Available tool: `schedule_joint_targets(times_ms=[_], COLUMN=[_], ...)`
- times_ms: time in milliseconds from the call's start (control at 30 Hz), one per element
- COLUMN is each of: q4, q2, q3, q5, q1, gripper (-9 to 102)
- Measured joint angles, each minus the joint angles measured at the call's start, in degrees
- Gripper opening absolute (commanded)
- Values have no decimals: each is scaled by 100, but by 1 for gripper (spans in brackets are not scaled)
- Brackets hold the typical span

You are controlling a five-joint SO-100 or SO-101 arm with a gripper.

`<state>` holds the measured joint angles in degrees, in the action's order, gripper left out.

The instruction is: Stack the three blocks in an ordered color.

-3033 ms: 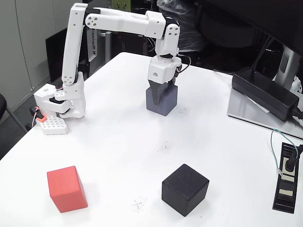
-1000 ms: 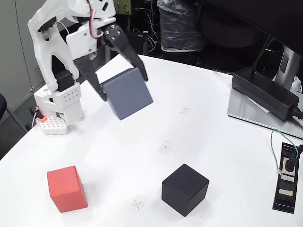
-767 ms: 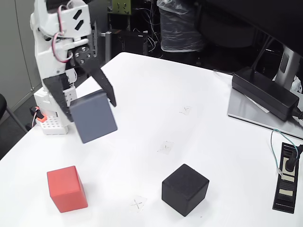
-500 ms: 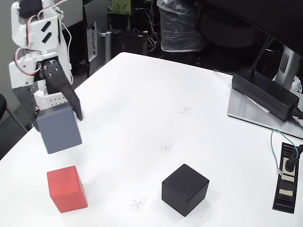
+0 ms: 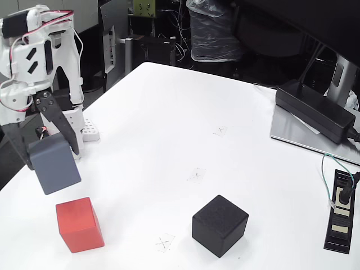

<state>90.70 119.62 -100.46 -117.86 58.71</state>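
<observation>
A: White, matte surface (image 5: 169,129). We log the black block (image 5: 219,225) as largest, resting low centre, well apart from the red block (image 5: 79,224).

B: Dark fingers (image 5: 48,154) are clamped on the slate grey block (image 5: 54,163), held airborne just above red. We judge: carry step; next, align squarely and lower.

Held block (image 5: 54,163) above another block (image 5: 79,224), third block (image 5: 219,225) right
</observation>
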Motion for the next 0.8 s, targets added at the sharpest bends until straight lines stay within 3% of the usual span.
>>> schedule_joint_targets(times_ms=[333,800], q4=[-26,-791], q2=[-554,-1257], q3=[0,0], q5=[0,0], q1=[-26,-26], gripper=[0,0])
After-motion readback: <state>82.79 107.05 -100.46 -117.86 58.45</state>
